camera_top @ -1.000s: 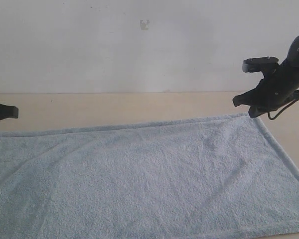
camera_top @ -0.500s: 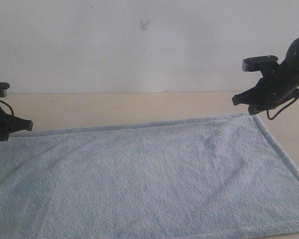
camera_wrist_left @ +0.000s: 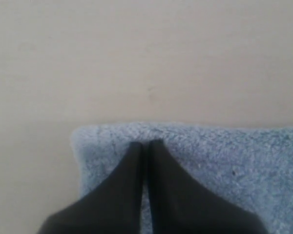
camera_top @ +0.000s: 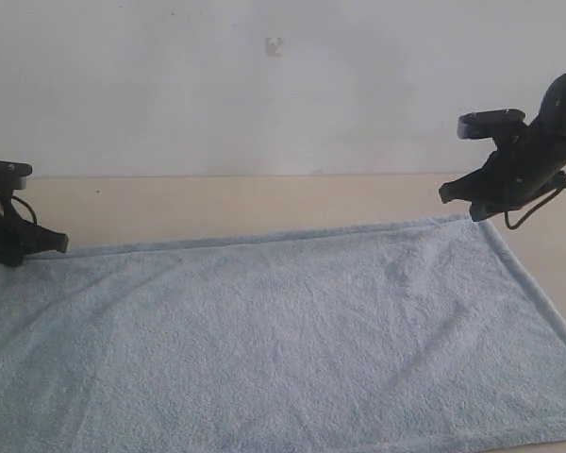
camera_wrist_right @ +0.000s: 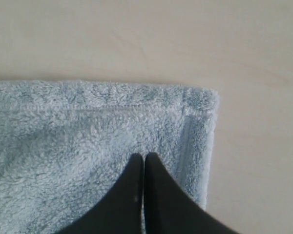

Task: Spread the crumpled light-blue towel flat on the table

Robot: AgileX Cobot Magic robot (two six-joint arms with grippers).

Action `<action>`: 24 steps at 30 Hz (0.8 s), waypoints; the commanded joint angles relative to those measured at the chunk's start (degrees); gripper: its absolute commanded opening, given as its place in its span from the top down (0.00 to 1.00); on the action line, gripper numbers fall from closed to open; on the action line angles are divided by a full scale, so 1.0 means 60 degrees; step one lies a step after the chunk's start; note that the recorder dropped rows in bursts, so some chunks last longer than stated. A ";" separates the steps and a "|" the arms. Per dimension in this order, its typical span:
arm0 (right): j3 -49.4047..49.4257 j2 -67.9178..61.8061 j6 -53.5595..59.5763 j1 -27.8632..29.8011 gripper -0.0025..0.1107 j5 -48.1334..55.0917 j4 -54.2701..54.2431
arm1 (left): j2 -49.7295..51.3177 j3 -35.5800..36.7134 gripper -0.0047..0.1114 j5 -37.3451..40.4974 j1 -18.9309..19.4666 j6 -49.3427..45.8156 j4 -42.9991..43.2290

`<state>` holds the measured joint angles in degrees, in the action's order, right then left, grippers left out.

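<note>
Towel (camera_top: 283, 330) is lying opened out, pile up, across the table (camera_top: 264, 203). In ext. view its near edge is running off the frame bottom on the L side, w/ a sliver of table showing at bottom R. Surface is looking mostly flat, w/ only faint creases showing mid-cloth. Far hem is running L to R, rising slightly toward the R corner. L gripper (camera_top: 57, 243) is sitting low at the far L corner; wrist view is showing its fingers (camera_wrist_left: 161, 161) pressed together, tips (camera_wrist_left: 145, 145) over the corner pile (camera_wrist_left: 224, 156); cannot tell if any cloth is pinched. R gripper (camera_top: 474, 212) is hanging just above the far R corner; its fingers (camera_wrist_right: 158, 180) are likewise closed, tips (camera_wrist_right: 144, 157) over the hemmed corner (camera_wrist_right: 63, 146), nothing visibly gripped. Bare table strip is lying beyond the hem, then a plain wall (camera_top: 170, 85).
</note>
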<state>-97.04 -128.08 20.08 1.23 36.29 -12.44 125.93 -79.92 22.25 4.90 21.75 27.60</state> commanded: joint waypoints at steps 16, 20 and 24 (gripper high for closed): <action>-0.2021 -0.1710 -0.0504 0.0080 0.98 0.0370 0.0710 | 0.1110 -0.2016 0.92 0.0695 0.0040 -0.0429 0.0118; -0.2199 -0.1972 -0.1029 0.0080 0.98 0.0463 0.1536 | 0.1127 -0.2171 0.92 0.0632 0.0123 -0.0429 0.0118; -0.2199 -0.2202 -0.1140 0.0080 0.98 0.0488 0.1808 | 0.1171 -0.2198 0.92 0.0494 0.0218 -0.0429 0.0118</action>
<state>-110.14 -139.87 14.02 1.23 38.54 -3.63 132.69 -92.56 26.06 5.65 19.33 28.23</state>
